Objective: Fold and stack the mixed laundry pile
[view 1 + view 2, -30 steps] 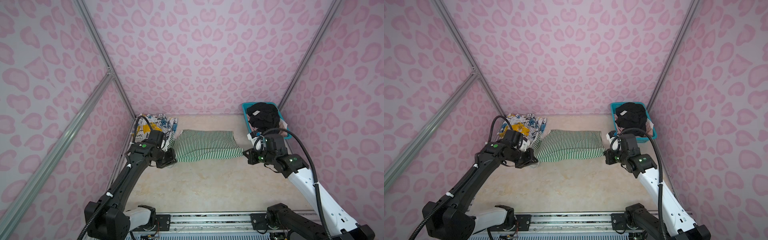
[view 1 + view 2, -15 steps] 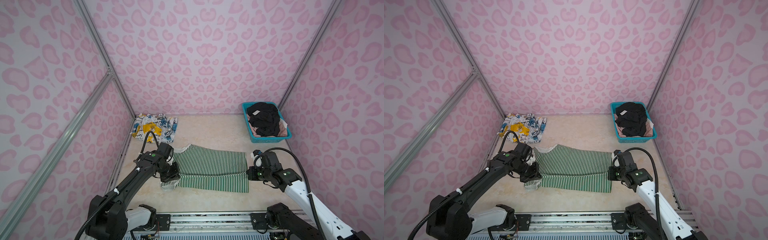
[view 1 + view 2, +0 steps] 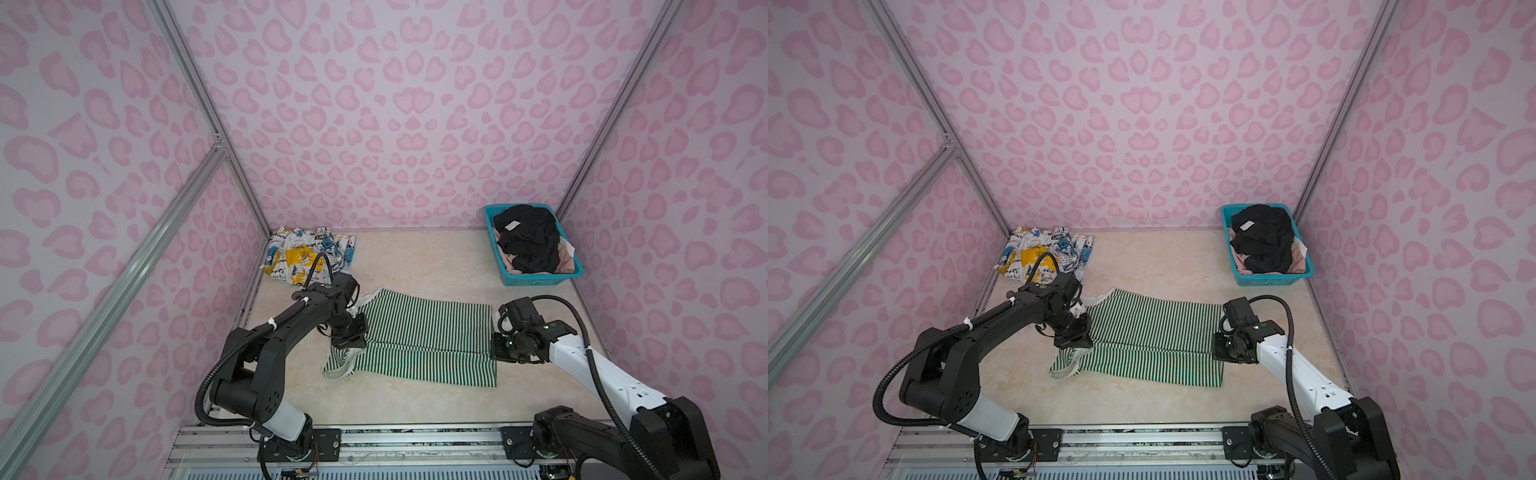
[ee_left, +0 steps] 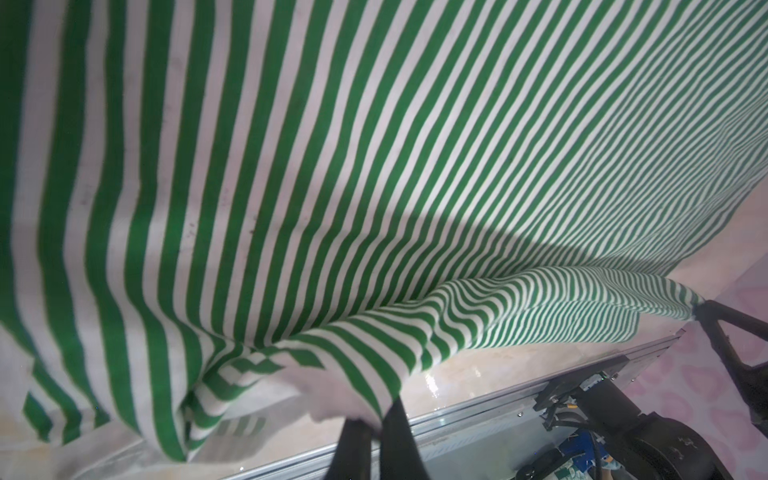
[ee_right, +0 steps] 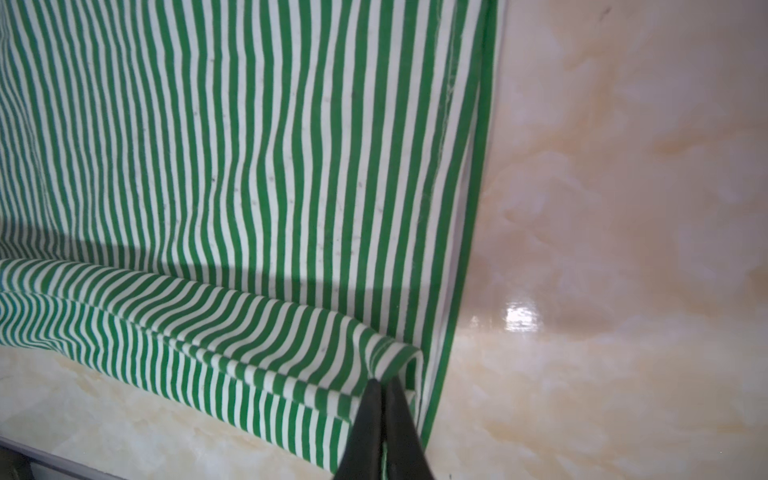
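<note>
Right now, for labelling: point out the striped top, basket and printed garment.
striped top [image 3: 424, 328]: in a top view, flat middle.
basket [image 3: 540, 279]: in a top view, near wall.
printed garment [image 3: 301, 252]: in a top view, yellow patch.

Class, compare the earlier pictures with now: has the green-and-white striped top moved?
Yes. The striped top has moved toward the front rail, farther away from the teal basket.

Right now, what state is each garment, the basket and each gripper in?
striped top: part folded on table, gripped at both ends.
printed white garment: lying at far left.
basket: upright.
black garment: bunched in basket.
pink garment: under the black garment.
left gripper: shut on striped top.
right gripper: shut on striped top.
</note>
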### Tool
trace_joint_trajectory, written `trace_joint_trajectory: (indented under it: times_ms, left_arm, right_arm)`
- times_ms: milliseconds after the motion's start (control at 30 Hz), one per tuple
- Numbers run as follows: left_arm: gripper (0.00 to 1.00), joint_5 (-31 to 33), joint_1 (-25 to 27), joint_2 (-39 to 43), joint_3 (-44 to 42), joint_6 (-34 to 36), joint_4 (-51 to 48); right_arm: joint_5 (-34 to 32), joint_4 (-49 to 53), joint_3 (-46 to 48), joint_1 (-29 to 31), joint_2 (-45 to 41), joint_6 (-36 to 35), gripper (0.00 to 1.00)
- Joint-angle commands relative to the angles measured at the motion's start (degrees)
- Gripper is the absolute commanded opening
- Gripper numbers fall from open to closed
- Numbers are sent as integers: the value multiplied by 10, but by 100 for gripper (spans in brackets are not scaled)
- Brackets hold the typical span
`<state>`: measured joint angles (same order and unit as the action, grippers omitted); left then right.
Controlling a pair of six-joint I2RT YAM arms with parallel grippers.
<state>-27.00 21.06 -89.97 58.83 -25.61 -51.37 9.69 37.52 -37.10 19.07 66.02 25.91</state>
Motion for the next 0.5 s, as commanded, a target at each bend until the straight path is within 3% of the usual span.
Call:
trace_joint_trajectory:
  times_ms: [0, 233, 467]
  left_arm:
    - [2, 1, 0, 11, 1, 21, -28]
    - [2, -24, 0, 87, -1, 34, -88]
    - [2, -75, 1, 160, -8, 35, -156]
  right_arm:
    - [5, 22, -1, -7, 1, 9, 0]
    - [23, 80, -21, -10, -84, 11, 0]
    - [26, 191, -38, 33, -186, 77, 0]
